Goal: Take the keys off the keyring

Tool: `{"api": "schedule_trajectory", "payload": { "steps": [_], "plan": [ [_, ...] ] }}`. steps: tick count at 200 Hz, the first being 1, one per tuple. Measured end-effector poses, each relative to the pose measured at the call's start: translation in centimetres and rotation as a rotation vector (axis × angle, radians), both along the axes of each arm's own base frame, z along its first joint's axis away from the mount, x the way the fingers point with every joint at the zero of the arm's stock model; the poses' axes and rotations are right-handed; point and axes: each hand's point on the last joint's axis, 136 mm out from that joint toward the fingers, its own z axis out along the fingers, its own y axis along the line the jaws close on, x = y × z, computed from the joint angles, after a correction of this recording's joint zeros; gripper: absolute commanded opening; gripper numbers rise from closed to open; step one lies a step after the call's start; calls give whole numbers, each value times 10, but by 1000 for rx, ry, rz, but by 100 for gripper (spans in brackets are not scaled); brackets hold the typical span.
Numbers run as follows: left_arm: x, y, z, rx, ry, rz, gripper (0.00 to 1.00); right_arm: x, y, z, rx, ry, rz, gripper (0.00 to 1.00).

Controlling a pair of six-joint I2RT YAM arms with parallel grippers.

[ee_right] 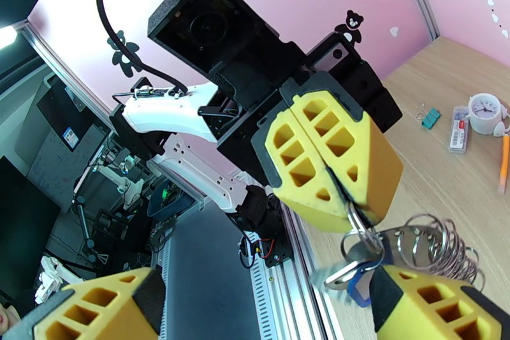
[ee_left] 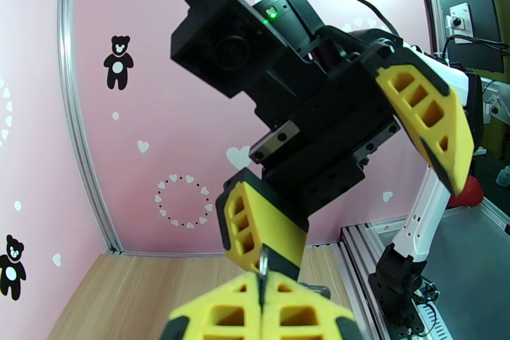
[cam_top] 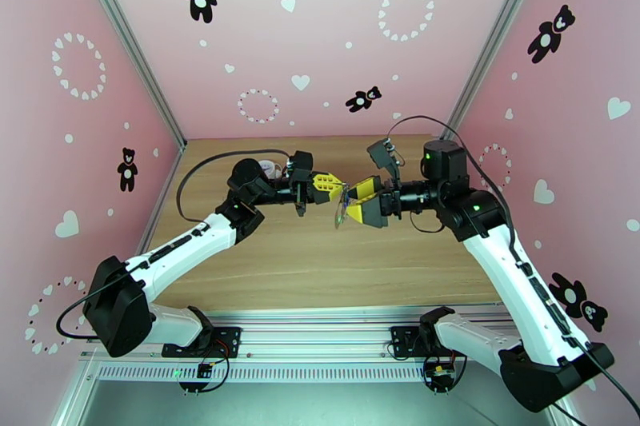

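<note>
At the top view's centre, left gripper (cam_top: 330, 185) and right gripper (cam_top: 357, 200) face tip to tip above the table (cam_top: 320, 264). The keyring (ee_right: 360, 225) hangs under the left gripper, keys (ee_right: 352, 274) beneath; a clock (ee_right: 486, 107) lies at the right wrist view's upper right.

Both arms reach inward over mid-table, elbows out, wrists roughly level, grippers tip to tip. Left gripper (cam_top: 336, 184): fingers pressed fully together (no gap visible at the pads). Right gripper (cam_top: 357, 201): jaws spread wide, one finger just beside the left fingertips.

Yellow jaws; silver keyring (ee_right: 446, 242); pink heart-print walls (cam_top: 320, 36).
</note>
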Motion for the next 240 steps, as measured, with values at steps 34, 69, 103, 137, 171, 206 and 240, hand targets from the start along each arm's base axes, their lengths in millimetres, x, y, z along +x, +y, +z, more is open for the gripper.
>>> {"api": "schedule_trajectory", "payload": {
  "steps": [34,69,103,137,171,206,240],
  "plan": [
    [-1,0,1,-3,-1,0,0,3,1,0,7,14,-10,84],
    [-2,2,4,-9,-8,-1,0,7,1,-2,3,16,-28,87],
    [-3,2,5,-10,-1,-3,0,12,0,-4,-5,12,-50,89],
    [-3,2,6,-14,5,-5,0,17,6,-6,-5,18,-34,92],
    [-4,3,12,-27,-5,-7,0,16,16,-5,-3,18,-1,92],
    [-3,3,13,-29,-5,-6,0,15,17,-3,1,13,5,89],
    [-3,3,13,-30,-9,0,0,11,12,1,3,-1,-11,86]
  ]
}}
